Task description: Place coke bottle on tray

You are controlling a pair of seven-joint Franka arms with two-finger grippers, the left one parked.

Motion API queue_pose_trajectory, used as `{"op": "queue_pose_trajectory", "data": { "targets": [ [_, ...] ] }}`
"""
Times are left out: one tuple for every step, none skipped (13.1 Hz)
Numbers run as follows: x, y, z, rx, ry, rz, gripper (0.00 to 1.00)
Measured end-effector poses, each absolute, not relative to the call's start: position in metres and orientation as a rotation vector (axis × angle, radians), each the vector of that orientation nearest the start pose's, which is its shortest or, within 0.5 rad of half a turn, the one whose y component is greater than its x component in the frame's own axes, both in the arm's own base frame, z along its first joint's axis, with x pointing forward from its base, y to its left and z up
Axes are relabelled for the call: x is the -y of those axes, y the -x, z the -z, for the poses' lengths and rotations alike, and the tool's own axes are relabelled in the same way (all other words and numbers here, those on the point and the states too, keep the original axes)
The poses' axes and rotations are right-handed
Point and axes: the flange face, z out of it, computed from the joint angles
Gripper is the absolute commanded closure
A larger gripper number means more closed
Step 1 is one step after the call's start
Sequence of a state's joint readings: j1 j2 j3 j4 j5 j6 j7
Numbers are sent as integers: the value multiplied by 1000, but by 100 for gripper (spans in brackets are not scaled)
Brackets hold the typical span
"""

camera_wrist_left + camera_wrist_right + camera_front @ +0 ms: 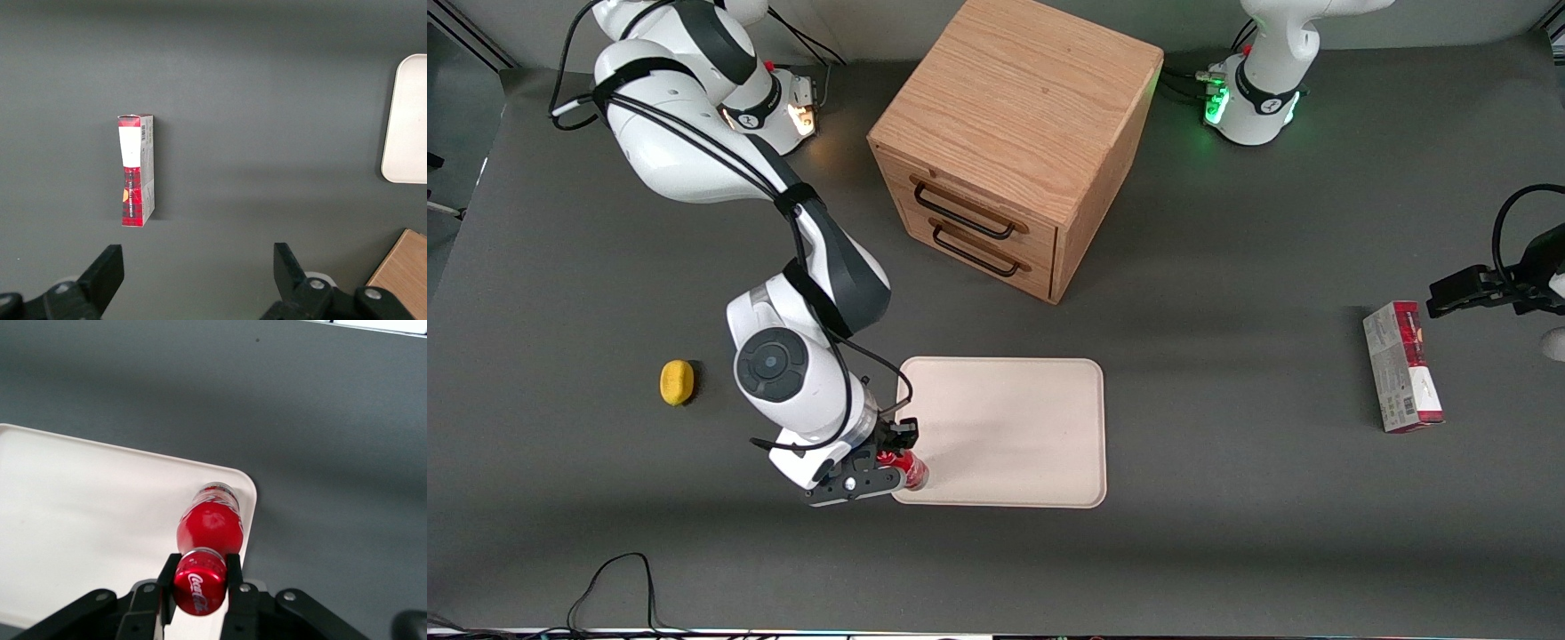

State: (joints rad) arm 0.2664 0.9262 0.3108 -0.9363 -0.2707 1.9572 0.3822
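Note:
My right gripper [894, 458] is shut on the coke bottle [908, 469], a tiny red bottle with a red cap. It holds the bottle over the corner of the cream-white tray [1014, 427] that is nearest the front camera and the working arm. In the right wrist view the fingers [233, 570] clamp the bottle's cap [199, 581], and the bottle [208, 523] points down at the tray's rim [248, 495]. I cannot tell whether its clear base touches the tray.
A wooden two-drawer cabinet [1014, 142] stands farther from the camera than the tray. A yellow lemon-like object [677, 382] lies beside the working arm. A red-and-grey box [1402, 366] lies toward the parked arm's end; it also shows in the left wrist view [136, 170].

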Motion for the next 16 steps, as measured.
{"op": "queue_pose_trajectory", "data": {
  "targets": [
    [-332,-719,-339,226,3088,188,2],
    [-332,-718,-336,222,3090,188,0],
    [-333,-719,-337,211,3088,196,0],
    [-332,-719,-339,202,3086,203,0],
    [-332,-719,-341,197,3085,209,0],
    [-332,-720,-345,193,3083,216,0],
    [-331,-720,-351,190,3081,228,0],
    [-329,-720,-362,188,3081,240,0],
    [-325,-716,-378,184,3094,227,0],
    [-318,-711,-399,173,3101,210,0],
    [-309,-703,-421,155,3099,188,0],
    [-296,-693,-443,143,3093,160,0],
    [-277,-681,-462,132,3088,130,0],
    [-251,-670,-480,106,3081,92,0],
    [-222,-659,-498,78,3075,55,0],
    [-189,-645,-515,55,3079,26,0]
  ]
}}
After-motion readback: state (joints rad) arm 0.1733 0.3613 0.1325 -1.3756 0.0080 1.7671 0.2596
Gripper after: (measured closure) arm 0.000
